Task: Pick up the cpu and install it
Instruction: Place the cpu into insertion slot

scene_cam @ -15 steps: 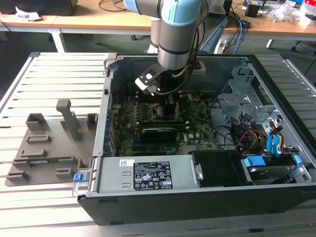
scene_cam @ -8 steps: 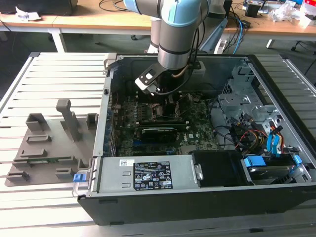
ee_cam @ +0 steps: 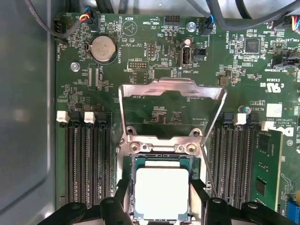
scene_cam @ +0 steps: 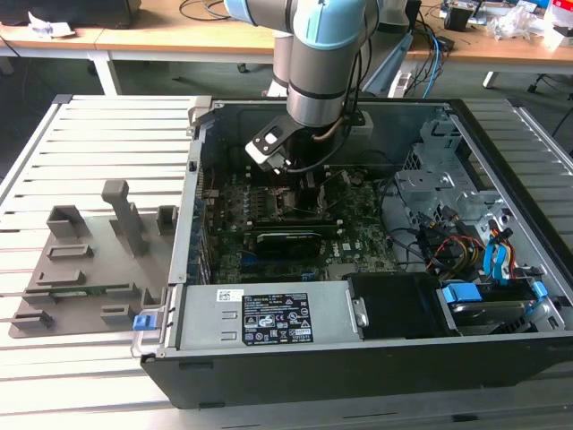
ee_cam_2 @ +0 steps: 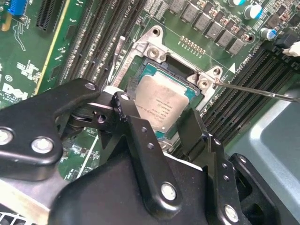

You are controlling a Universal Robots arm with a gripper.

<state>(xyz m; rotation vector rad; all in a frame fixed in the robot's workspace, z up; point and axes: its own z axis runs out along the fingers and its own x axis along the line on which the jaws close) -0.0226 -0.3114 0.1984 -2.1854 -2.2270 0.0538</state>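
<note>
both wrist views closely overlook the cpu (ee_cam_2: 161, 104) (ee_cam: 161, 192).

In the exterior view the arm (scene_cam: 324, 81) covers the middle of the motherboard (scene_cam: 260, 228) toward its far edge. In the second wrist view the gripper (ee_cam_2: 161, 119) hides one edge of the cpu (ee_cam_2: 161, 101) and the socket frame (ee_cam_2: 154, 47) beside it. In the first wrist view the picture's edge cuts the cpu (ee_cam: 161, 194) off, and whether the gripper (ee_cam: 160, 190) clamps it cannot be told
</note>
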